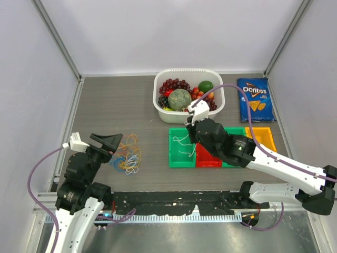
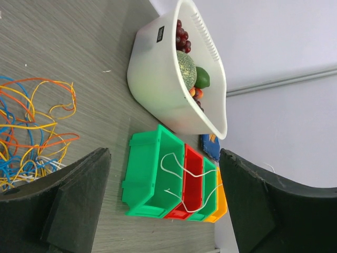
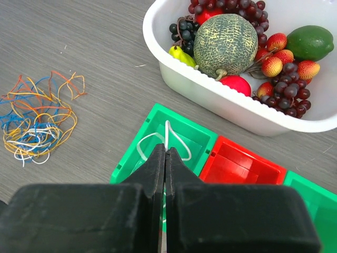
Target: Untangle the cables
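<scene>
A tangle of thin orange, yellow, blue and white cables (image 1: pixel 128 158) lies on the table left of centre; it also shows in the left wrist view (image 2: pixel 31 132) and the right wrist view (image 3: pixel 37 118). My left gripper (image 1: pixel 109 142) is open and empty just left of the tangle, with wide-spread fingers (image 2: pixel 73 195). My right gripper (image 3: pixel 166 152) is shut on a separate white cable (image 3: pixel 167 132), holding it over the left green bin (image 1: pixel 179 154). That white cable (image 2: pixel 170 154) hangs over that green bin.
A row of bins, green (image 3: pixel 152 124), red (image 1: pixel 208 159), green and yellow (image 1: pixel 263 138), stands right of centre. A white basket (image 1: pixel 158 100) of fruit is behind them. A Doritos bag (image 1: pixel 253 99) lies at the back right.
</scene>
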Tool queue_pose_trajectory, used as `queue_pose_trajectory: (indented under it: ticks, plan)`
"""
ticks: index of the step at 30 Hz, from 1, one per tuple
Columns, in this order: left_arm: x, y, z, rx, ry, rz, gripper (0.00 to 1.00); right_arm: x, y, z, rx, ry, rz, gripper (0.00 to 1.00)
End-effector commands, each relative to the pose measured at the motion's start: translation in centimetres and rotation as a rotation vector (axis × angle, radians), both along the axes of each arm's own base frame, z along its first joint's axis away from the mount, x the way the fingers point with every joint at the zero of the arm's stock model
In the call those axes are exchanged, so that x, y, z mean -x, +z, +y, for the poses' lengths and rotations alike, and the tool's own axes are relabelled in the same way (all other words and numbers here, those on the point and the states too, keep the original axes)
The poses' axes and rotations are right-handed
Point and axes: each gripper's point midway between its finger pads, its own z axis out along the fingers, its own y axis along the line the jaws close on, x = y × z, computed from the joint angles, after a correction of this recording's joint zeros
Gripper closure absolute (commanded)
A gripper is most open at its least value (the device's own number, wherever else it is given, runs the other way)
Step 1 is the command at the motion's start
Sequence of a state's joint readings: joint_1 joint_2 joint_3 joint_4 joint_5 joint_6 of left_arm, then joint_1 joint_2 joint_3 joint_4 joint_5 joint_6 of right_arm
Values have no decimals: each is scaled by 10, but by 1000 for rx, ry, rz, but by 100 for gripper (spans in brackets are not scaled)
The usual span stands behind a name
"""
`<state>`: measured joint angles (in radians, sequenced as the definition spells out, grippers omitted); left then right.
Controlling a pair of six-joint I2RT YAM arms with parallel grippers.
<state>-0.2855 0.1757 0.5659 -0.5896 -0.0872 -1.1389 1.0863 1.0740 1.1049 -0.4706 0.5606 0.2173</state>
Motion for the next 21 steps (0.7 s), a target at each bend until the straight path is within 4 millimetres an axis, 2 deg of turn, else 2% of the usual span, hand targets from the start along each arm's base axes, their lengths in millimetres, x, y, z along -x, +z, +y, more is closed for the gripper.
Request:
queue_pose_trajectory:
  ticks: [1, 6, 9, 10, 11, 12, 16, 19, 21]
  plan:
    - [4, 8, -5, -15, -41, -23, 11, -13, -3, 10, -53, -55, -36, 99]
    - [9, 14, -7, -23, -64, -45, 6, -23, -28, 28, -70, -56, -36, 99]
    - [11, 14, -7, -29, -69, -44, 6, -27, -54, 31, -40, -76, -22, 99]
    - [11, 12, -7, -34, -70, -37, 6, -28, -56, 32, -48, -83, -22, 99]
    - [11, 12, -7, -38, -72, -38, 6, -28, -68, 31, -35, -87, -10, 99]
    - [11, 11, -7, -39, -74, -33, 6, -28, -70, 33, -50, -87, -10, 99]
    - [8, 7, -8, -46, -75, -24, 6, -24, -100, 33, -46, -95, 42, 99]
    - [5, -2, -8, -50, -71, 2, 8, -21, -125, 35, -44, -83, 90, 99]
    - [2, -9, -9, -52, -74, 20, 10, -23, -135, 37, -58, -86, 98, 99]
